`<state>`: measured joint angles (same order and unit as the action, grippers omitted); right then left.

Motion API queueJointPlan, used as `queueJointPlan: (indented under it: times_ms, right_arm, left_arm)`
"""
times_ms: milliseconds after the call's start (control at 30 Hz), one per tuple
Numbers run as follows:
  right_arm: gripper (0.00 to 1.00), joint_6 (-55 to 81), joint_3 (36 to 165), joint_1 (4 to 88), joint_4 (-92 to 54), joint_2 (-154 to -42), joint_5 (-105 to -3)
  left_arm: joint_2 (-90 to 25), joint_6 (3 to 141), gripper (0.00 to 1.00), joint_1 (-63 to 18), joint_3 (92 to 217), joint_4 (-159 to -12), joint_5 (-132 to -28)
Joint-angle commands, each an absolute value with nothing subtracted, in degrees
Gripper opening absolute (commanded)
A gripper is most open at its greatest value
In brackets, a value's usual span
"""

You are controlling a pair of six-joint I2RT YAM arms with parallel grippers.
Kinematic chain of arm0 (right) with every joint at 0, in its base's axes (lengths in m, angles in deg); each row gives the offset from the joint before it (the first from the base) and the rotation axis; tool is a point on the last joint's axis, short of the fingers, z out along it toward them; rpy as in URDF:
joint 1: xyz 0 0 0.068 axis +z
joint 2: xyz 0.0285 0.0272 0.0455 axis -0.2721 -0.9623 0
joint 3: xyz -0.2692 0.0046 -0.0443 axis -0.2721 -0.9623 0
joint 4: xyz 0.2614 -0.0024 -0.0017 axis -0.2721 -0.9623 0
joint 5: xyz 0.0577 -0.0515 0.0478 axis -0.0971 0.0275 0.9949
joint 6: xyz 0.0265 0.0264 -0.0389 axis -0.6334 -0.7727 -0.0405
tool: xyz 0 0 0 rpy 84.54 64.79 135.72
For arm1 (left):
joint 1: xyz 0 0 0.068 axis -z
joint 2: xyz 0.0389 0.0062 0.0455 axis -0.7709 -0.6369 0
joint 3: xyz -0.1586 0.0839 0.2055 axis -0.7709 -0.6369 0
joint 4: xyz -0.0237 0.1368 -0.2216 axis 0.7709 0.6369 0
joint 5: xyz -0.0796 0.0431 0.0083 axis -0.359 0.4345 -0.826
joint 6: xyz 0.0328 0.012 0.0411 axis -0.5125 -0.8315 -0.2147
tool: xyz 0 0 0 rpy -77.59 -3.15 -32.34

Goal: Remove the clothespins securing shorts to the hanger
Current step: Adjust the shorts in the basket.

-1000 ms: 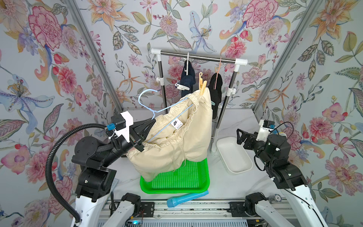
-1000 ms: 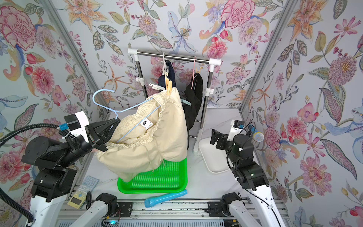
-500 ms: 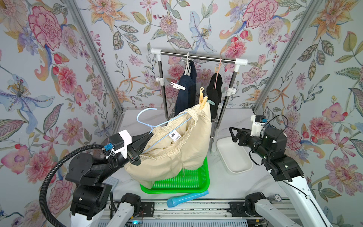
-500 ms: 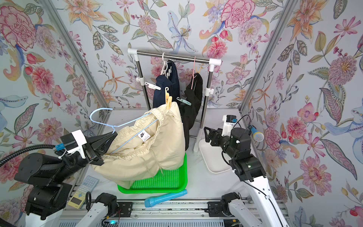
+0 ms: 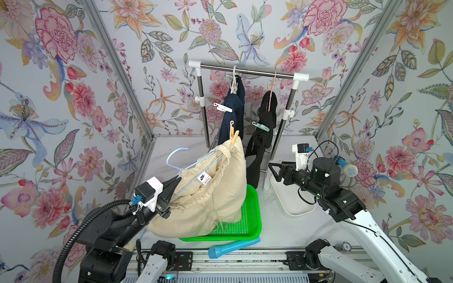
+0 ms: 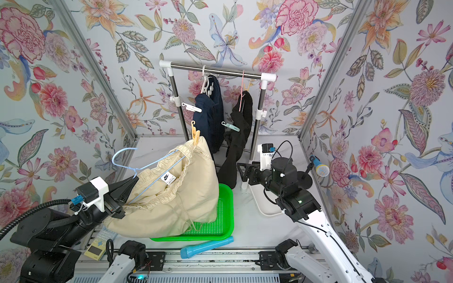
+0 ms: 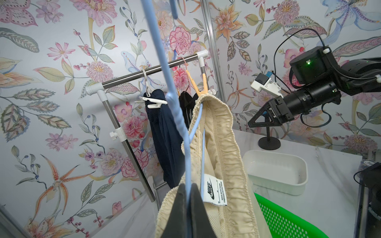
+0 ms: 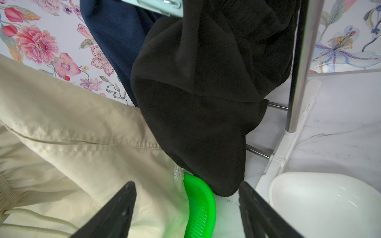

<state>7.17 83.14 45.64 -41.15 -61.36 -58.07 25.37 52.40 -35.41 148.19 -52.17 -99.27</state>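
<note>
Left gripper (image 5: 177, 180) is clamping the blue hanger (image 7: 179, 123), holding the cream shorts (image 5: 220, 196) over the green tray (image 5: 232, 238). Right gripper (image 5: 272, 171) — jaws wide, empty — is hovering nearby. The step is likely calling for pinching the tail of the tan clothespin (image 5: 234, 138) at the raised corner, pulling straight off.

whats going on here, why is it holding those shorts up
The left gripper is shut on a thin light-blue wire hanger carrying cream-beige fabric shorts over the green mesh tray. A tan clothespin pins the waistband to the hanger. The right gripper, jaws open, is nearby but touches nothing.
</note>
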Motion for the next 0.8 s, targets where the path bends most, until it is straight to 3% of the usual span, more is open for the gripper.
queueJointPlan:
  times_ms: [0, 367, 767]
  right_arm:
    - [0.81, 10.48, 87.03, 47.34, -40.07, -62.19, -59.60]
    - [0.82, 19.04, 93.73, 52.44, -45.25, -61.95, -65.78]
    - [0.82, 26.89, 99.11, 58.63, -50.53, -63.25, -66.08]
  left_arm:
    - [24.91, 50.50, 0.00, -35.06, 151.01, -52.98, -98.60]
    - [16.34, 51.21, 0.00, -35.12, 149.76, -53.00, -108.32]
    - [10.32, 54.77, 0.00, -34.88, 144.31, -59.53, -114.12]
